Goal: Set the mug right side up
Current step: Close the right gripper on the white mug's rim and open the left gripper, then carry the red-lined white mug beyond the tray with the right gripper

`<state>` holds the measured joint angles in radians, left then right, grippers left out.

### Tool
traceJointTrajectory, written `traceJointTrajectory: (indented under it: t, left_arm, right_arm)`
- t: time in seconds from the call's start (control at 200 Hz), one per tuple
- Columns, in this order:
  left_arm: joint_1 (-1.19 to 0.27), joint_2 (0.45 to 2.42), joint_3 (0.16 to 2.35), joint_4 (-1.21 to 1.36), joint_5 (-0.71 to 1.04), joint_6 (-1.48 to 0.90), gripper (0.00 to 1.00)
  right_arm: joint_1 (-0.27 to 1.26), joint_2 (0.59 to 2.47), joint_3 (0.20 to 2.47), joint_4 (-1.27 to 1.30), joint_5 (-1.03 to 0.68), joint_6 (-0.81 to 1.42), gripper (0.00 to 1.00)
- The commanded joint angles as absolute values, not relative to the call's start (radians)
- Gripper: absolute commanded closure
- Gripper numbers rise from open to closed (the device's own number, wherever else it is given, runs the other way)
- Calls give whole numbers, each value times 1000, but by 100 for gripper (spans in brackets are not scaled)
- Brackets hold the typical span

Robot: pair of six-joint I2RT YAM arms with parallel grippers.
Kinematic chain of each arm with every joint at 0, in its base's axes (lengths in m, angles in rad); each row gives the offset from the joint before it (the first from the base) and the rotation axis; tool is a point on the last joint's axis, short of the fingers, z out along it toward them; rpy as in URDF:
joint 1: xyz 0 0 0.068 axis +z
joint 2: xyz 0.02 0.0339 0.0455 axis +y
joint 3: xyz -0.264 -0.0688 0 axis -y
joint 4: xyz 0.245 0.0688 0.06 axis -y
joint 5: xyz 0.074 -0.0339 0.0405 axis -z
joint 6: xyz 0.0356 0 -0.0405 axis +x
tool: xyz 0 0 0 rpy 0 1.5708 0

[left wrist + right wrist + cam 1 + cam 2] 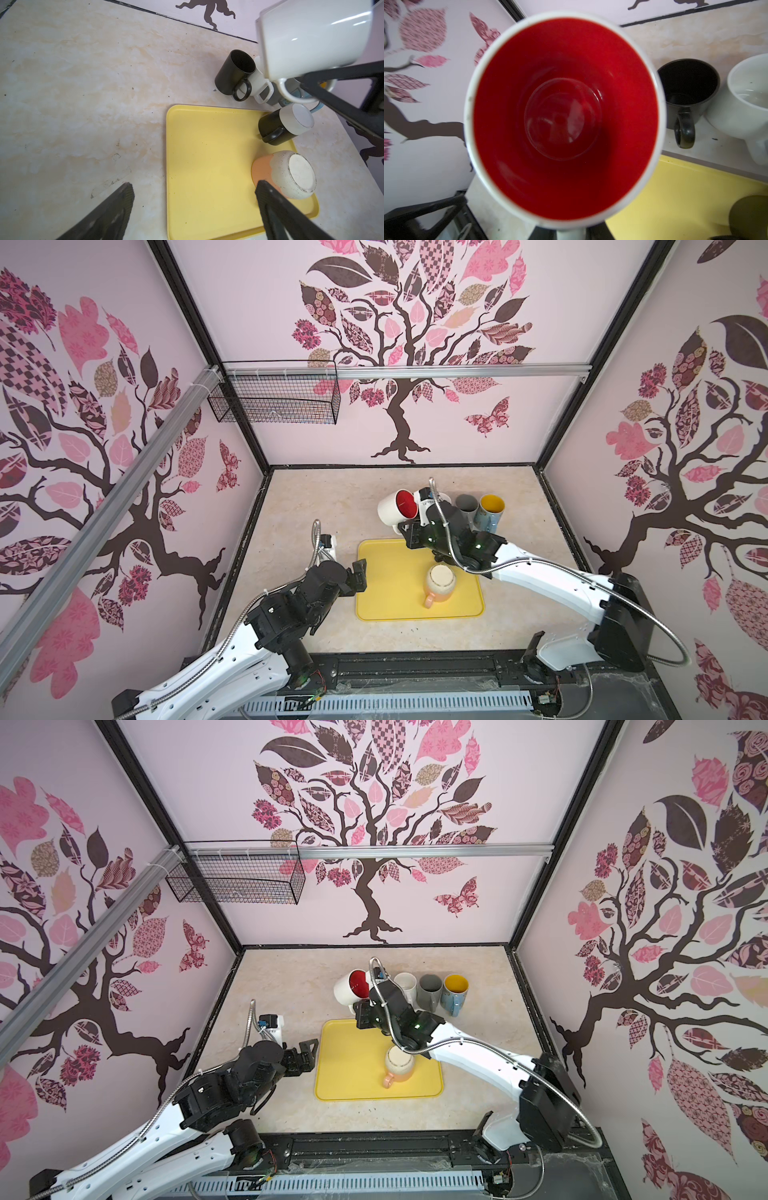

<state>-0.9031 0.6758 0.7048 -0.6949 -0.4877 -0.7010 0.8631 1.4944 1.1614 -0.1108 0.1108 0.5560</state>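
A white mug with a red inside (pixel 397 508) (pixel 351 988) (pixel 311 37) (pixel 564 116) hangs tilted above the table behind the yellow tray (pixel 390 605) (pixel 345 1081), mouth toward the wrist camera. My right gripper (pixel 405 529) (pixel 360 1011) (pixel 571 232) is shut on its handle. My left gripper (pixel 360 576) (pixel 309 1052) (pixel 195 186) stands open and empty over the tray's left edge. A cream and orange mug (pixel 440 583) (pixel 399 1065) (pixel 291 174) sits upside down on the tray. A black mug (pixel 278 128) also sits base up there.
Upright mugs stand in a row at the back: black (pixel 234 72) (pixel 687 93), white (pixel 405 986) (pixel 747 99), grey (pixel 467 506) (pixel 430 990), and blue with a yellow inside (pixel 491 510) (pixel 455 992). A wire basket (pixel 274 398) hangs on the back rail.
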Motion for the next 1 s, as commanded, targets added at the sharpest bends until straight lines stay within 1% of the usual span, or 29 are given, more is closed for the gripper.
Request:
traceJointTrajectory:
  t: [0.0,0.235,0.435,0.595,0.78,0.995]
  left_arm:
    - [-907,673,659,-679,-464,-686,5]
    - [-905,730,651,-715,-413,-707,4]
    - [-905,691,635,-717,-394,-697,4]
    - [-902,673,635,-724,-388,-681,4]
    - [-902,675,624,-728,-385,-687,4]
    - [-903,682,635,-726,-374,-677,4]
  right_arm:
    - [870,1584,1293,-175,218,468,100]
    - [871,1782,1482,-310,333,424,100]
    - [870,1904,1578,-342,371,417,100]
    - [869,2021,1707,-422,421,398,100]
    - [849,2098,1771,-452,416,399,100]
    - [823,2150,1785,-448,403,404,100]
